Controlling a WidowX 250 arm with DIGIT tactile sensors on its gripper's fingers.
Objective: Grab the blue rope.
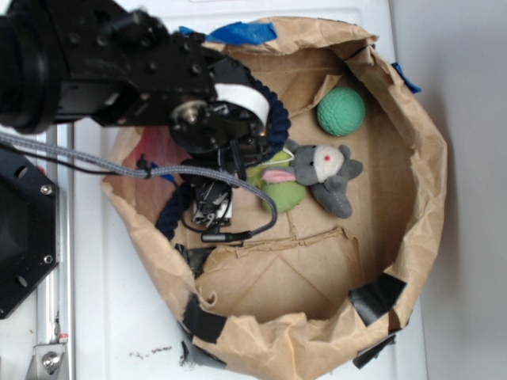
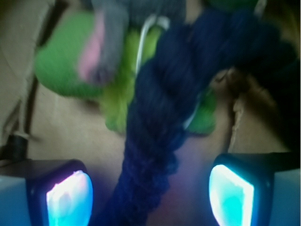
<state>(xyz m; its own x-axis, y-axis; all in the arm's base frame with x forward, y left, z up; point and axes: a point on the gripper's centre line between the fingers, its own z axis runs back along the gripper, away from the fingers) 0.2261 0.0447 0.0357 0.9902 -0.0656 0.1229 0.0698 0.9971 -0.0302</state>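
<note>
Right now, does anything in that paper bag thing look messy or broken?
Yes. The brown paper tray is crumpled, its torn rim patched with black tape. The plush toy lies tipped on its side over something green, and the blue rope runs between the open tool's fingers.

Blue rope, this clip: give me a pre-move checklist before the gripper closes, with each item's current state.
1. Gripper open: ok, both lit fingertips stand apart in the wrist view.
2. Blue rope between the fingers: ok, it runs up through the gap.
3. Rope centred: roughly ok, it sits slightly nearer the left pad.
4. Only rope in the gap: ok, the plush toy and its green part lie beyond the pads.
5. Fingers low enough around the rope: cannot tell, the arm hides the contact in the exterior view.
6. Grey cable clear of the rope: cannot tell.
</note>
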